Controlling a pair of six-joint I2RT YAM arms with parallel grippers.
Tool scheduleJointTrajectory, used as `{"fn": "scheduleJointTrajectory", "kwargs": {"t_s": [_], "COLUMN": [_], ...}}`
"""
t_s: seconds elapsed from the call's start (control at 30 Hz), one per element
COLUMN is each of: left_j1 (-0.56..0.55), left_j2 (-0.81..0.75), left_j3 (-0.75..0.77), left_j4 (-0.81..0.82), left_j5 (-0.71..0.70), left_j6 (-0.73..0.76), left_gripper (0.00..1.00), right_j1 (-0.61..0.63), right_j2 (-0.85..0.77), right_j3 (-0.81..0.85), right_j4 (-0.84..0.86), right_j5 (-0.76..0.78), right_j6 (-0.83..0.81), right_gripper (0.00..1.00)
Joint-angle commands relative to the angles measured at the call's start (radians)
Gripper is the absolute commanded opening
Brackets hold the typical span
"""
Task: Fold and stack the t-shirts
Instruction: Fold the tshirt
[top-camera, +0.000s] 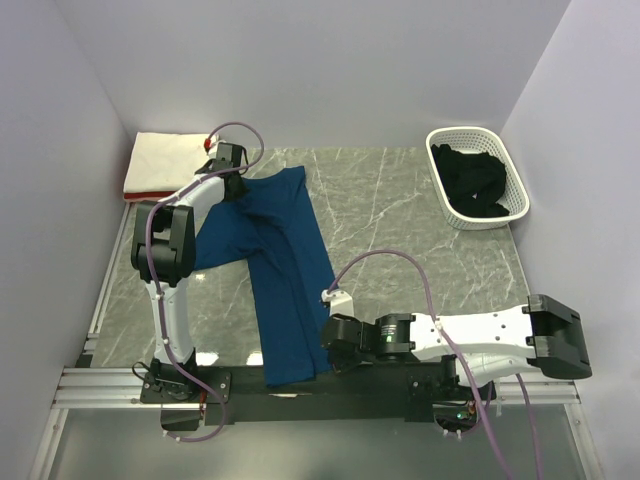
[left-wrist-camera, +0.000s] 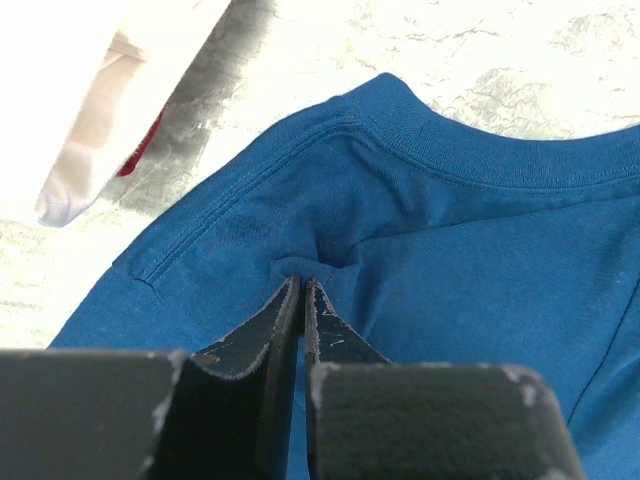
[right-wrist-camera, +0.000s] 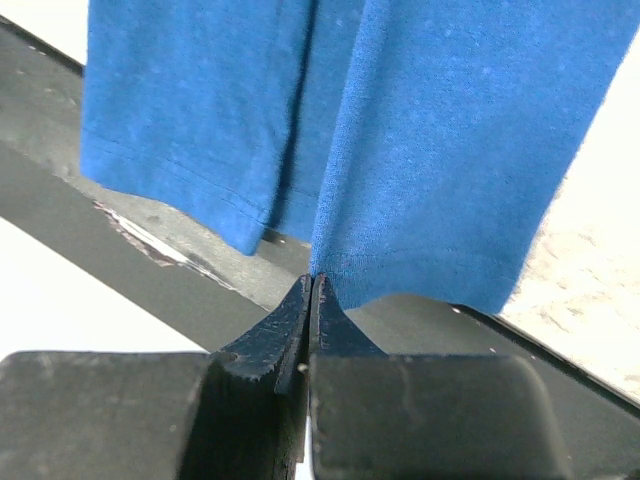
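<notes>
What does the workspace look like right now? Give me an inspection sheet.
Surface: grey marbled table.
Job's things: blue t-shirt spread lengthwise, near hem over the table edge; folded white and red shirts far left; black shirt in the white lattice basket.
Clutter: that basket, far right.
Grippers: left gripper shut on the blue t-shirt near its collar; right gripper shut, empty, just above its hem.
Cables: purple cable looping over each arm.
Surroundings: plain walls; black rail at near edge.

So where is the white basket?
In the top view the white basket sits at the far right corner of the table by the wall, holding a black shirt, with the blue shirt off to its left.
</notes>
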Motion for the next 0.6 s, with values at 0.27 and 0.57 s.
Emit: {"fn": "scheduleJointTrajectory", "kwargs": {"t_s": [0.27,0.57], "left_j1": [0.004,0.007], "left_j2": [-0.002,-0.012], "left_j3": [0.01,0.024], "left_j4": [0.015,0.012], "left_j5": [0.011,0.021], "left_j6": [-0.016,-0.013], "left_gripper": [0.13,0.14], "right_j1": [0.01,0.005], "right_j2": [0.11,0.092], "right_j3": [0.019,0.014], "right_j4": [0.166,0.18], "right_j5": [-0.058,-0.064], "right_j6": [-0.011,-0.028], "right_gripper": [0.13,0.54]}}
